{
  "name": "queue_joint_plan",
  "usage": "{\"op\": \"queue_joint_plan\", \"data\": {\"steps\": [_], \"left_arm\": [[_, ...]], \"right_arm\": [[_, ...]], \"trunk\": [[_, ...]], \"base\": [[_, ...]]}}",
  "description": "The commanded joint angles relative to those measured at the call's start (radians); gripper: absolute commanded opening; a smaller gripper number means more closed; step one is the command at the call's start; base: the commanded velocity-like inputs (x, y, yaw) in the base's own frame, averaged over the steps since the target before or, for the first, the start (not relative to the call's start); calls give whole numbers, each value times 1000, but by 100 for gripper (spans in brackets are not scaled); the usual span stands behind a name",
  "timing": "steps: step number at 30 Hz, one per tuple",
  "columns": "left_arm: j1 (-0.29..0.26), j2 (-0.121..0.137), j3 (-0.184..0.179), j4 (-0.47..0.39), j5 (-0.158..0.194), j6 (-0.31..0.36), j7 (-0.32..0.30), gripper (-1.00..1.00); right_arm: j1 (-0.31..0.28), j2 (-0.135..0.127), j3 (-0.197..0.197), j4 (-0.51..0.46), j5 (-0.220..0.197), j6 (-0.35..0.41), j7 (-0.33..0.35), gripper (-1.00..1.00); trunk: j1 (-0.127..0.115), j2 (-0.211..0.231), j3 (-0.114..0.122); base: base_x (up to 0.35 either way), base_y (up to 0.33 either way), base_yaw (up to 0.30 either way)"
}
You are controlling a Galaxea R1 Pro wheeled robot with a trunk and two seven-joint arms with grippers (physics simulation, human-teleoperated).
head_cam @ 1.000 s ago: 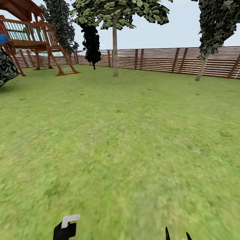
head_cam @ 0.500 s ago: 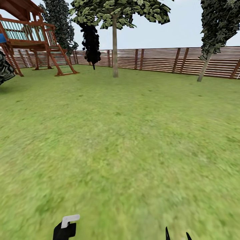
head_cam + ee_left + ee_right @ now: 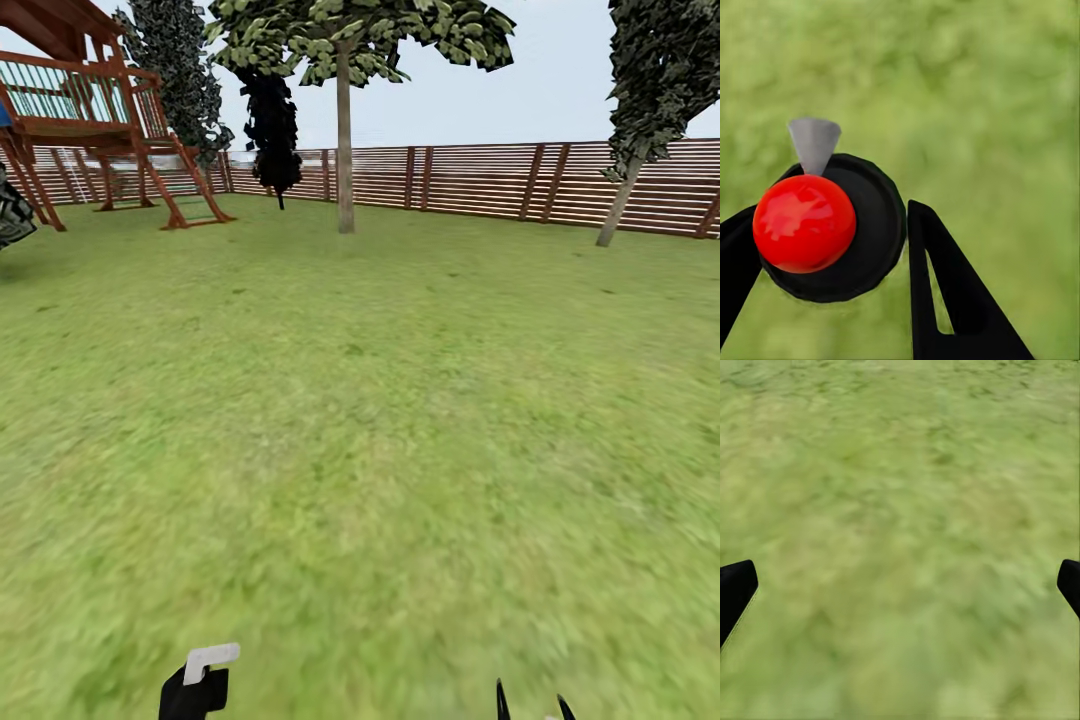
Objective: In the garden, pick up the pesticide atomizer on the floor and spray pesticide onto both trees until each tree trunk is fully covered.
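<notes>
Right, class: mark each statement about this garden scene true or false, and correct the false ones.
1. The left pincer holds the atomizer. True.
2. The right pincer grips a bottle. False: it is open, with only grass between its fingers.
3. A wooden play structure stands at the head view's left. True.
4. A brick wall rings the lawn. False: it is a slatted wooden fence.
5. The straight tree trunk stands before the fence. True.
</notes>
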Motion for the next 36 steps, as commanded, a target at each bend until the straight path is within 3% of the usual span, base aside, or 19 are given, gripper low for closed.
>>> {"op": "queue_joint_plan", "data": {"steps": [1,36], "left_arm": [[0,0,0,0,0,0,0,-100],[0,0,0,-4,-1,1,-3,-100]], "right_arm": [[0,0,0,0,0,0,1,100],[0,-5,1,1,3,0,2,100]], "trunk": [[0,0,0],[0,0,0]], "base": [[341,0,0],[341,4,0]]}}
